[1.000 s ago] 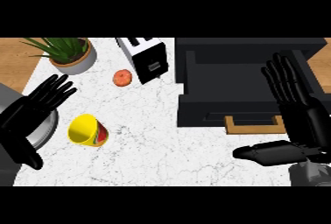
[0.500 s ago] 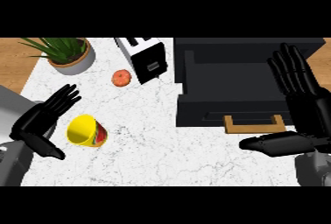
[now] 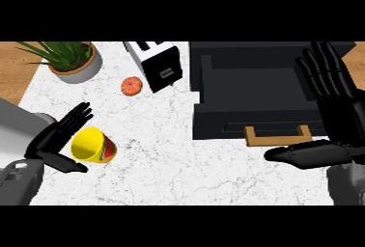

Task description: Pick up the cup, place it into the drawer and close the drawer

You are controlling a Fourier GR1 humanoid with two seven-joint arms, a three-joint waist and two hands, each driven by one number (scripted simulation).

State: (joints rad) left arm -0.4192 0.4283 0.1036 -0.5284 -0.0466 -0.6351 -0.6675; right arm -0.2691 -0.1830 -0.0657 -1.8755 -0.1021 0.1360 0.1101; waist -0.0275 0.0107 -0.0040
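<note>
On the white marbled counter (image 3: 178,169), at its left side, we see the cup (image 3: 94,145). It is yellow, with a red and green picture on its outside, and it stands upright so that its yellow inside faces up. On this picture we can read no letters; it is too small for us.

Just beside the cup is the left hand (image 3: 55,140). Its fingers are straight and spread, pointing up and to the right along the cup's rim, and its thumb lies low, under the cup. The hand is not closed on the cup, and we cannot tell if it touches it.

At the right stands the black drawer (image 3: 249,72), pulled open, with a pale wooden handle (image 3: 278,136) on its front. The cup is well apart from it.

The right hand (image 3: 335,111) shows at the right edge, over the drawer's right side, with its fingers straight and upward and its thumb stretched to the left. It holds nothing.

Behind the cup lies a small orange fruit (image 3: 131,86). Near it stands a black and white toaster (image 3: 158,65), a little apart from the drawer's left corner. A green plant in a grey pot (image 3: 73,65) stands at the far left corner.
</note>
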